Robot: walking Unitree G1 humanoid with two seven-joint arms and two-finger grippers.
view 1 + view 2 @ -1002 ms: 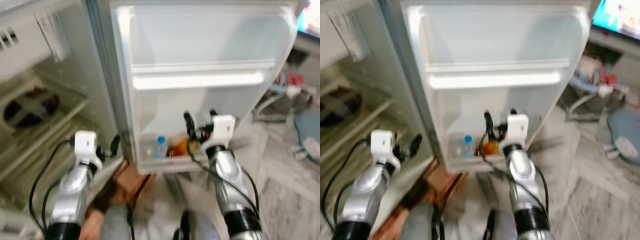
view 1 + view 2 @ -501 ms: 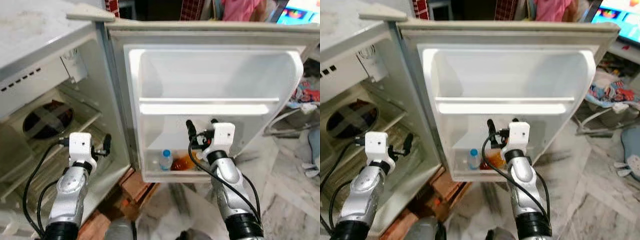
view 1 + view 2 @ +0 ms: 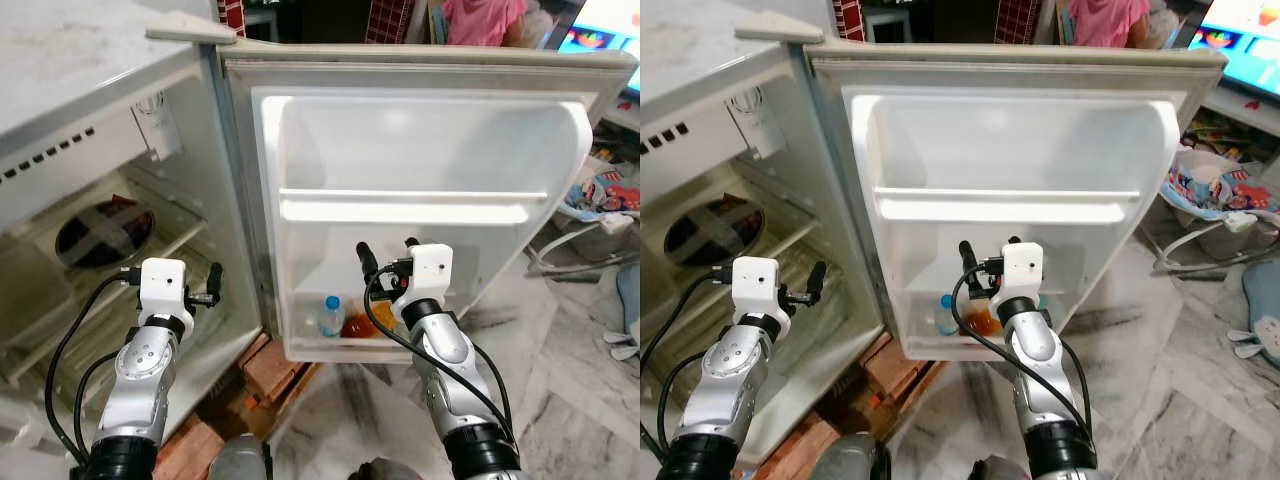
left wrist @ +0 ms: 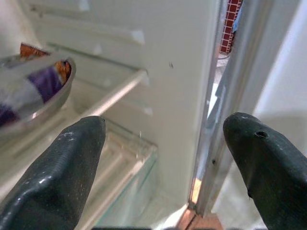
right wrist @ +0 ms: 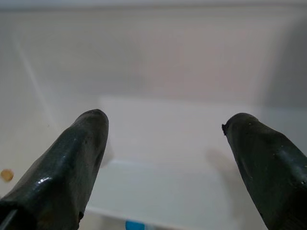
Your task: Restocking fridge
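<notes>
- Left of the fridge door (image 3: 420, 140), inside the cabinet, a metal bowl (image 3: 95, 222) of dark food sits on a shelf; my left gripper (image 3: 210, 285) hangs empty near the hinge, jaws apart.
- In the door's bottom bin stand a blue-capped water bottle (image 3: 329, 316) and an amber bottle (image 3: 362, 324): probably light, smooth, slippery plastic; I'd grip mid-body.
- Just above that bin, my right gripper (image 3: 387, 258) has its jaws apart, empty.

Fridge door liner (image 3: 420, 150): smooth white plastic, slightly glossy. Bowl (image 4: 29, 91) on the fridge shelf: shiny metal. Floor (image 3: 570, 380): polished marble-look stone. Right gripper's fingers (image 5: 72, 163): glossy black rubbery plastic.
</notes>
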